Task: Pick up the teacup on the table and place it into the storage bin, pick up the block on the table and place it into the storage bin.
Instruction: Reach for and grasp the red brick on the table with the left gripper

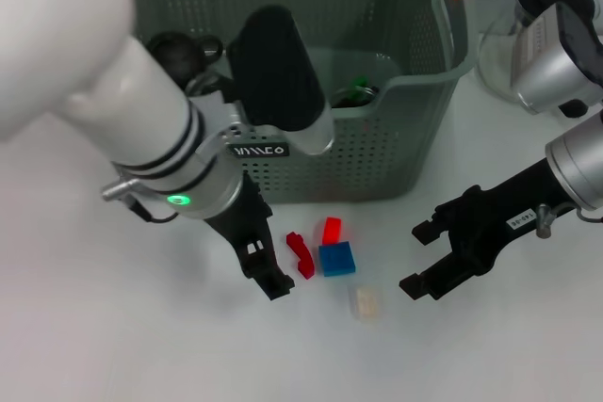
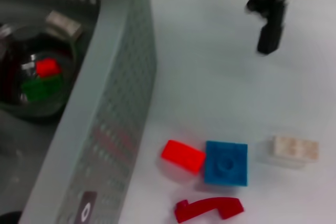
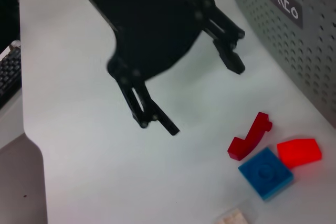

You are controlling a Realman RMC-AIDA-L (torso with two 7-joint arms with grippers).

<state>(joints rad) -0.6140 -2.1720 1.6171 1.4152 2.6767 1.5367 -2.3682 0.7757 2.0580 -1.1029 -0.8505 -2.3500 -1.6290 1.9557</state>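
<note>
Left gripper (image 1: pixel 267 270) hangs low over the table (image 1: pixel 113 345), jaws wide, empty, just beside dark-red curved block (image 1: pixel 301 254). Blue block (image 1: pixel 336 259), orange-red block (image 1: pixel 332 230) and pale block (image 1: pixel 366 303) cluster before the storage bin (image 1: pixel 377 152). Teacup (image 2: pixel 37 80) sits inside the bin. Right gripper (image 1: pixel 426 256) hovers nearby, jaws wide, empty.

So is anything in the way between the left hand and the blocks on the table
Nothing visible. The left hand hangs open just beside the dark red curved piece, with the blue block and bright red block right behind it, in front of the storage bin.
</note>
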